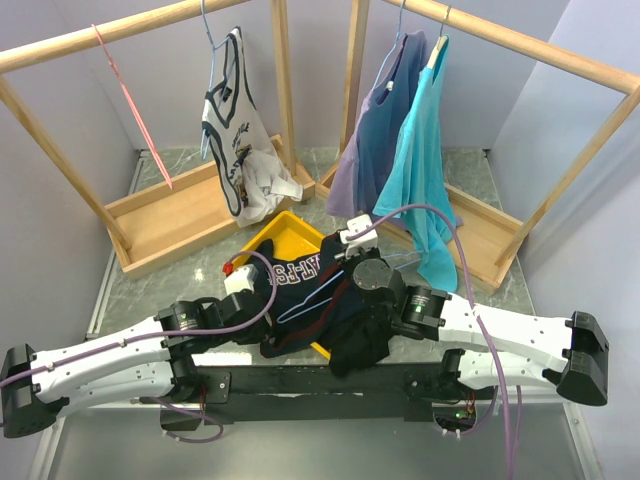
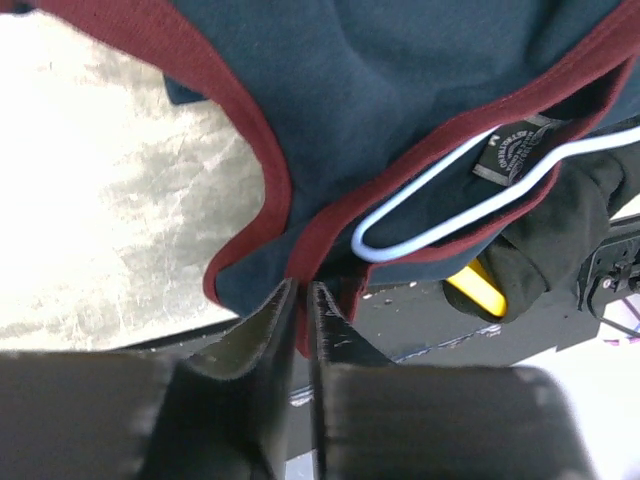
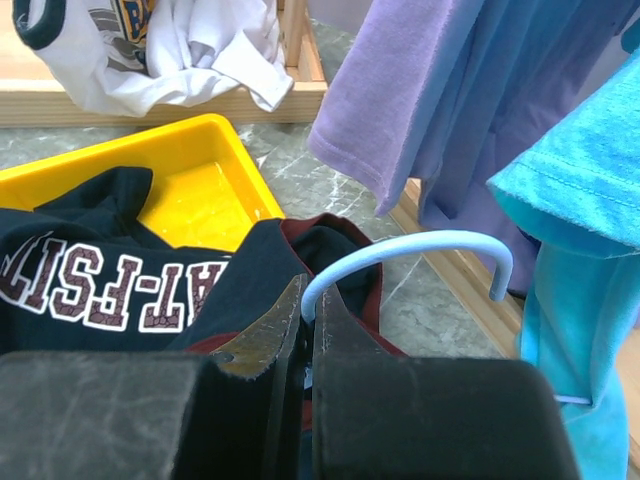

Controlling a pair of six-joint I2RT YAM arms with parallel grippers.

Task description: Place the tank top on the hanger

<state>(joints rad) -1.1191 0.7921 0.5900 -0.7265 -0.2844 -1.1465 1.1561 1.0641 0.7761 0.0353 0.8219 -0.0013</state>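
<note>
You're fitting the tank top (image 2: 400,80) onto the hanger (image 3: 420,245).
Your right hand (image 3: 310,290) clamps the hanger, left hand (image 2: 303,290) pinches the red trim (image 2: 250,130); next tug it over.

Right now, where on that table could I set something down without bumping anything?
Bare marble lies left of the yellow bin, between the left rack's wooden base and the left arm. A smaller patch shows behind the right rack's base. The middle is crowded: both arms, the tank top and the bin.
</note>
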